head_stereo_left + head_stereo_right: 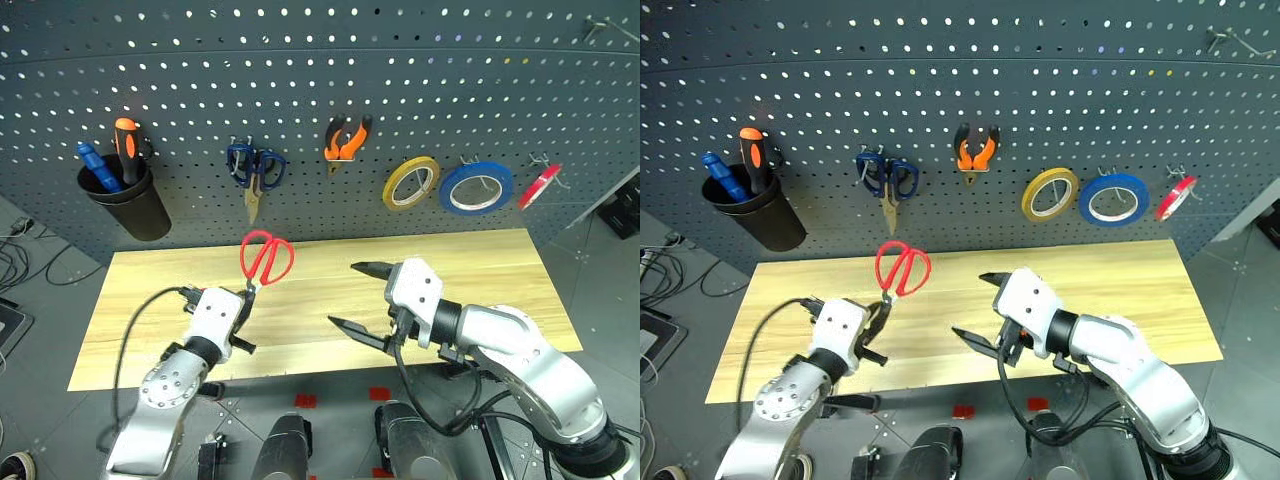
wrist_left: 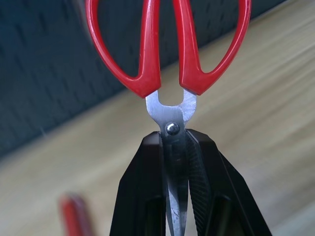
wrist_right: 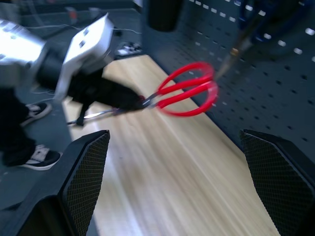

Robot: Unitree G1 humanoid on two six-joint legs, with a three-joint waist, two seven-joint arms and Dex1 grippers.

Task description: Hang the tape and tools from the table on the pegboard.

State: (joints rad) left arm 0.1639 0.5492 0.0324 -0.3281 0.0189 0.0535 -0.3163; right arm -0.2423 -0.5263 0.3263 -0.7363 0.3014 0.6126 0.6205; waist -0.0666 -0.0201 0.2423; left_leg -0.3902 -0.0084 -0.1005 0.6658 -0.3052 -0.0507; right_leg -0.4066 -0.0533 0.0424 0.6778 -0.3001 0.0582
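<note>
Red scissors (image 1: 266, 258) are hanging in the air above the desk (image 1: 480, 275), the left gripper (image 1: 243, 301) pinching their blades near the pivot with jaws nearly closed and the handles pointing up toward the pegboard (image 1: 300, 90). The right gripper (image 1: 365, 300) is waiting beside them, jaws spread wide and holding nothing. To hang them cleanly, one handle loop should probably be lined up with a free hook before letting go. Already hanging on the board are three tape rolls, one pair of blue scissors (image 1: 256, 170) and one pair of pliers (image 1: 346, 140); two screwdrivers are standing in one cup (image 1: 125, 200).
</note>
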